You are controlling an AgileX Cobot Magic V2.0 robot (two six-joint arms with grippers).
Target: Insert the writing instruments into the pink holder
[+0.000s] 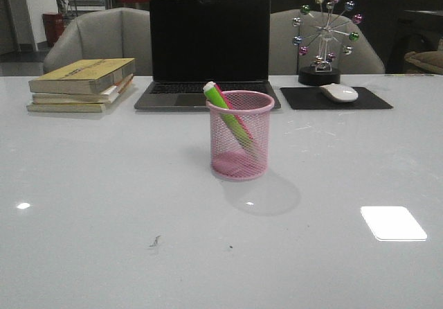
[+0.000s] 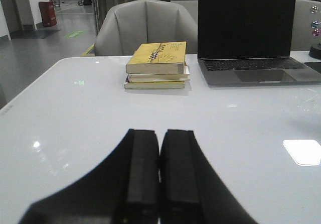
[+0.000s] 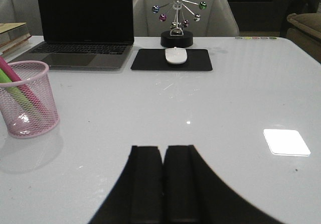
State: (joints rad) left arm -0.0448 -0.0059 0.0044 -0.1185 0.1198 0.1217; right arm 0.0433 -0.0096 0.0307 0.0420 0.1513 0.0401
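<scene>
The pink holder (image 1: 241,137) stands upright at the table's middle, in front of the laptop. Both markers lean inside it, tops toward the left: the green marker (image 1: 223,107) with a pale end sticking above the rim, and the pink marker (image 1: 232,111) right behind it. From the right wrist view the pink holder (image 3: 26,102) sits off to one side with the green marker (image 3: 9,78) and the pink marker (image 3: 15,76) in it. My left gripper (image 2: 159,132) is shut and holds nothing. My right gripper (image 3: 163,148) is shut too, nothing in it. Neither gripper shows in the front view.
A dark laptop (image 1: 208,53) stands open behind the holder. Stacked yellow books (image 1: 82,84) lie at the back left. A white mouse (image 1: 339,92) rests on a black pad (image 1: 336,99) at the back right, with a ferris-wheel ornament (image 1: 324,39) behind it. Chairs stand beyond the table.
</scene>
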